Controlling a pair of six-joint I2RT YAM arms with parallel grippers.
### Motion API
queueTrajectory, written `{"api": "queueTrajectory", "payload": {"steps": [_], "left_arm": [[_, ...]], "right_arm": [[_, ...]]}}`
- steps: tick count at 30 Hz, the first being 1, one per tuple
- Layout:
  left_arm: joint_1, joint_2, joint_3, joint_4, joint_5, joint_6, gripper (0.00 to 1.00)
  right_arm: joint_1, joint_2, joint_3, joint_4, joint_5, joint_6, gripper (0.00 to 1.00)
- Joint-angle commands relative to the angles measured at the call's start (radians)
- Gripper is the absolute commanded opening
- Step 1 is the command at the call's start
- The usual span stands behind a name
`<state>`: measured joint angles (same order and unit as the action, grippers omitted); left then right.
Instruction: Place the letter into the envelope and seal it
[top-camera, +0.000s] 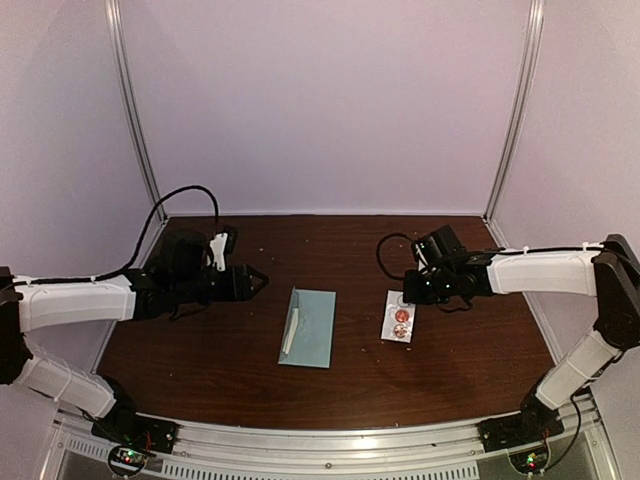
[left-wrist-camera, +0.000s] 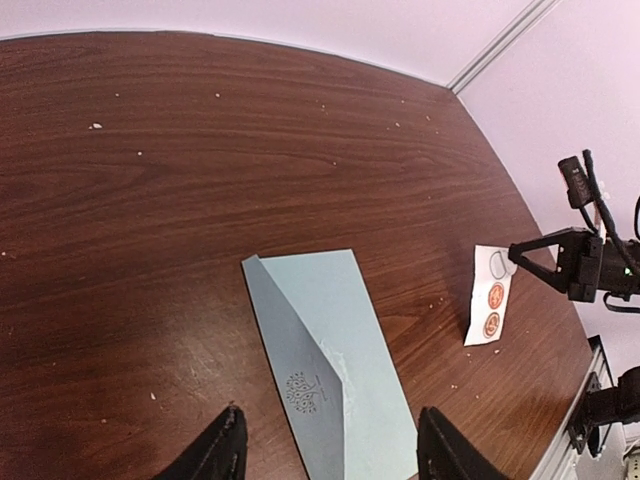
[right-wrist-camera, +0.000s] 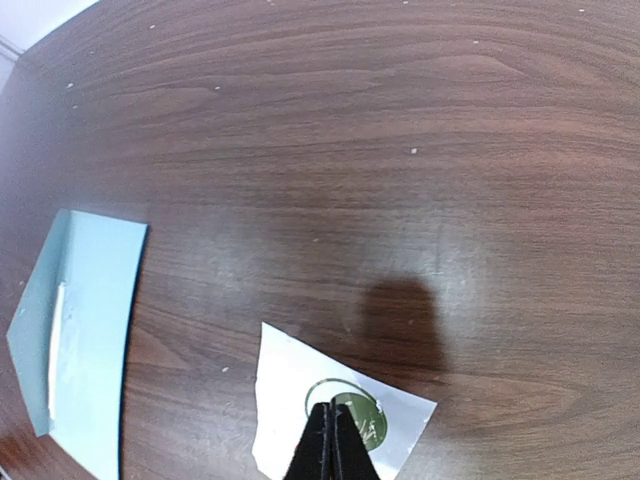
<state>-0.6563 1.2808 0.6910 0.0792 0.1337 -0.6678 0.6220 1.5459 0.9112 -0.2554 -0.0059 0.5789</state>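
The light blue envelope (top-camera: 308, 328) lies flat mid-table with its pointed flap standing up, open; a whitish glue edge shows along the flap. It also shows in the left wrist view (left-wrist-camera: 330, 360) and the right wrist view (right-wrist-camera: 85, 340). The letter is hidden from every view. My left gripper (top-camera: 258, 281) is open and empty, and its fingers (left-wrist-camera: 225, 448) hang above the table just left of the envelope. My right gripper (right-wrist-camera: 332, 410) is shut on a round green sticker (right-wrist-camera: 368, 422) at the far end of the white sticker strip (right-wrist-camera: 290, 390).
The sticker strip (top-camera: 399, 318) lies right of the envelope and holds two red round stickers (left-wrist-camera: 494, 310) and one empty outline. Bare dark wood lies around both. White walls and metal posts close the back and sides.
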Motion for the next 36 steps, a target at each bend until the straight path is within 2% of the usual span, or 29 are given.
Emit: {"api": "queueTrajectory", "payload": {"steps": [1, 9, 16, 22, 27, 36], "left_arm": [[-0.003, 0.034, 0.006, 0.077, 0.064, 0.001, 0.59], [-0.009, 0.086, 0.006, 0.146, 0.136, -0.018, 0.59], [-0.083, 0.241, 0.071, 0.297, 0.228, -0.053, 0.61], [-0.166, 0.436, 0.221, 0.375, 0.300, -0.053, 0.63], [-0.184, 0.589, 0.329, 0.397, 0.358, -0.041, 0.62], [-0.189, 0.729, 0.419, 0.422, 0.412, -0.045, 0.59]], "right_arm": [[-0.002, -0.035, -0.035, 0.077, -0.133, -0.008, 0.00], [-0.011, -0.033, -0.069, 0.154, -0.300, 0.006, 0.00], [-0.010, -0.042, -0.089, 0.222, -0.416, 0.003, 0.00], [-0.010, -0.049, -0.102, 0.238, -0.453, -0.011, 0.00], [-0.010, -0.059, -0.115, 0.252, -0.484, -0.017, 0.00], [-0.011, -0.069, -0.127, 0.253, -0.501, -0.021, 0.00]]}}
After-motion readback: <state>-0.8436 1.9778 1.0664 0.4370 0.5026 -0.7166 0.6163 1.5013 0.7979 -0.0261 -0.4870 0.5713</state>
